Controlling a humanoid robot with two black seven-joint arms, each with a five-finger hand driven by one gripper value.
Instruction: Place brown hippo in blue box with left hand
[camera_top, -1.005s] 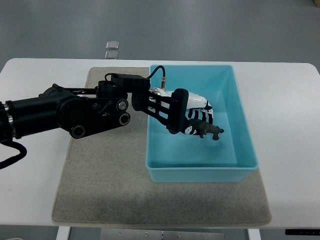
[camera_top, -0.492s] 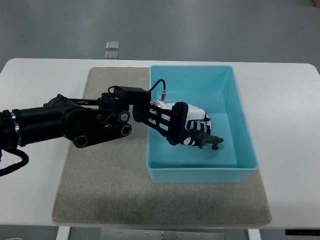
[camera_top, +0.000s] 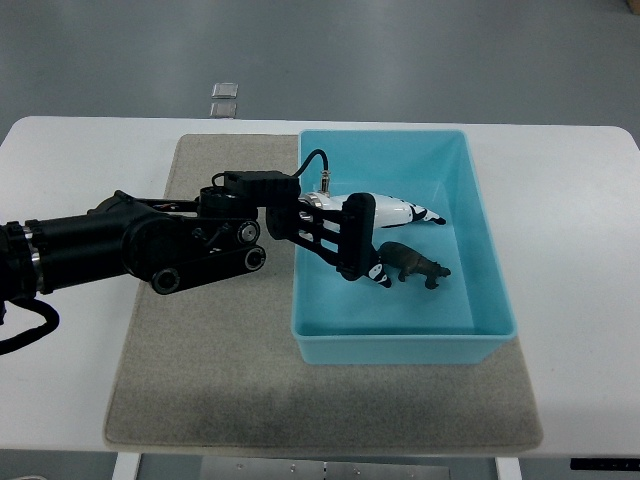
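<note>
The brown hippo (camera_top: 414, 264) lies on the floor of the blue box (camera_top: 480, 240), near the middle, head toward the right wall. My left hand (camera_top: 400, 240) reaches in over the box's left wall, its black-and-white fingers spread open. One finger stretches above the hippo and a lower one ends just left of it. Nothing is held. The left arm runs back across the mat to the picture's left edge. No right arm shows.
The box stands on a grey mat (camera_top: 200, 360) on a white table (camera_top: 580, 250). Two small grey squares (camera_top: 224, 98) lie on the floor beyond the table's far edge.
The left hand's fingers have spread and let go of the hippo. The hippo now rests free on the box floor, and the hand has moved slightly.
</note>
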